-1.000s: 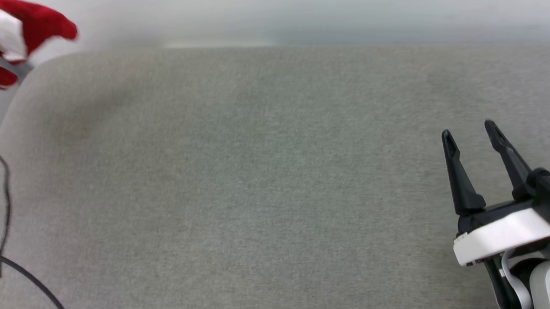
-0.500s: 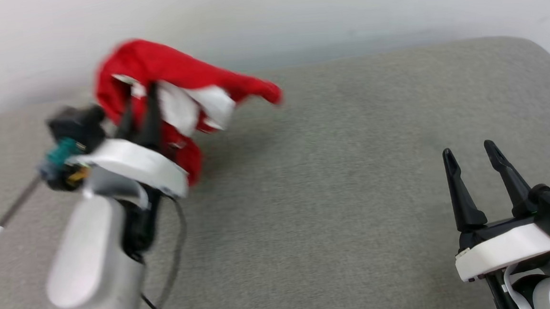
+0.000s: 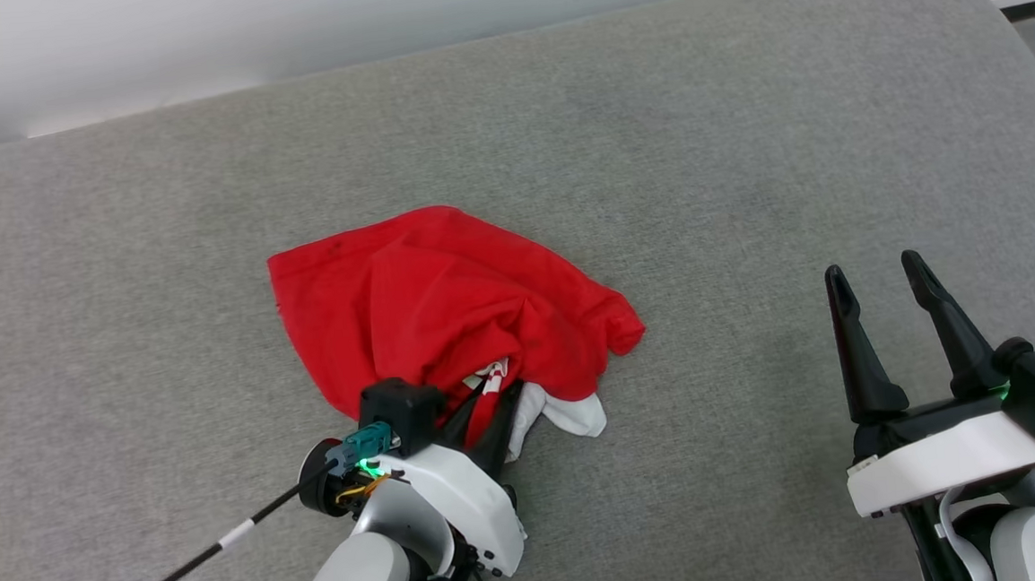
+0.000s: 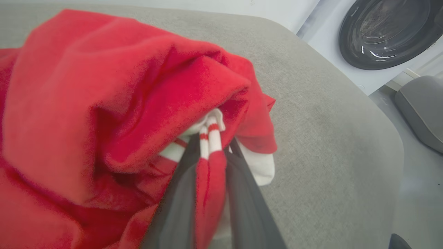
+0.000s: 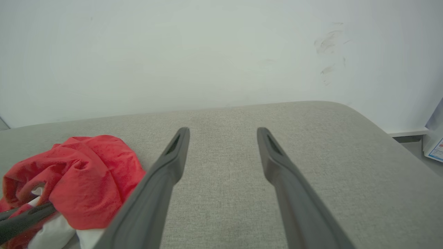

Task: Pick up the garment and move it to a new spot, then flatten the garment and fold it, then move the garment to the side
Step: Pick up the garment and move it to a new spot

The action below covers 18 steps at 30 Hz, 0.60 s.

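The garment (image 3: pixel 437 304) lies in a crumpled red heap near the middle of the grey cushioned surface (image 3: pixel 743 151), with a white sleeve poking out at its near edge. My left gripper (image 3: pixel 488 398) is shut on a fold of the garment (image 4: pixel 86 103), red-white striped trim showing between its dark fingers (image 4: pixel 176 193). The printed front is hidden. My right gripper (image 3: pixel 876 273) hovers open to the right, well apart from the cloth, its fingers (image 5: pixel 173 162) spread with nothing between them; the garment (image 5: pixel 83 176) sits to their left.
A pale wall runs behind the cushioned surface (image 5: pixel 311 138). A washing machine door (image 4: pixel 387 31) and a grey object (image 4: pixel 422 107) stand beyond the surface's rounded corner. A black cable (image 3: pixel 184 562) trails from my left wrist.
The head camera has swung, shifting the whole picture. The left gripper has come down from mid-air with the garment, which now rests heaped on the surface. The right gripper stays open.
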### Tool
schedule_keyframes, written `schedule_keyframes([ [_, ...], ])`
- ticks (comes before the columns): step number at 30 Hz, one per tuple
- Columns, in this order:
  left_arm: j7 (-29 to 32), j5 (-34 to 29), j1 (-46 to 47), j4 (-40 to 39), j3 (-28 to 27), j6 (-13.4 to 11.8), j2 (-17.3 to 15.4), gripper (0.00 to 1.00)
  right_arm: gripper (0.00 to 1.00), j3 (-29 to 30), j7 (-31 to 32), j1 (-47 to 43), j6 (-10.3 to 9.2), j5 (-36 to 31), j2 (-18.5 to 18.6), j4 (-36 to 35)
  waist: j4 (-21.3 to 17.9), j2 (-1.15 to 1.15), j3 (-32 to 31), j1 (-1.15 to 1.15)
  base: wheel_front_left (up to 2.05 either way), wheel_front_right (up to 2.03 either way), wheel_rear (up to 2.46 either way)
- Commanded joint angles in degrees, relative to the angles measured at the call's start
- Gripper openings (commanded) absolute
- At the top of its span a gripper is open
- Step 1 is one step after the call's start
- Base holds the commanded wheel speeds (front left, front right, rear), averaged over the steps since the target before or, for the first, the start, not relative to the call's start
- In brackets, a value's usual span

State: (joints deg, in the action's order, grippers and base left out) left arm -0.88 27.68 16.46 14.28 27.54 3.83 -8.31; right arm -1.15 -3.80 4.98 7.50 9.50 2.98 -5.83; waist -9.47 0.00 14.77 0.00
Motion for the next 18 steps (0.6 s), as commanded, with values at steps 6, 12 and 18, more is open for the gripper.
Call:
schedule_keyframes([
  [6,-5.6,-2.2,-0.7,-2.1,0.3,-1.3,0.8,1.0,1.0,0.4,-0.2,0.4,-0.02,-0.5,-0.1,1.1,3.1,0.0,-3.4,0.0,0.0,0.0,0.0],
  [12,-9.8,-3.3,-3.0,-7.1,-1.1,-4.2,0.4,1.0,1.0,1.1,0.9,-1.2,-0.02,-1.3,-0.1,0.8,5.9,0.0,-7.1,0.0,0.0,0.0,0.0],
  [18,-12.0,-4.2,-5.2,-9.9,-6.1,-8.7,-2.5,1.0,1.0,1.3,2.2,-3.0,-0.02,-1.7,-0.1,0.1,8.1,0.0,-9.5,0.0,0.0,0.0,0.0],
])
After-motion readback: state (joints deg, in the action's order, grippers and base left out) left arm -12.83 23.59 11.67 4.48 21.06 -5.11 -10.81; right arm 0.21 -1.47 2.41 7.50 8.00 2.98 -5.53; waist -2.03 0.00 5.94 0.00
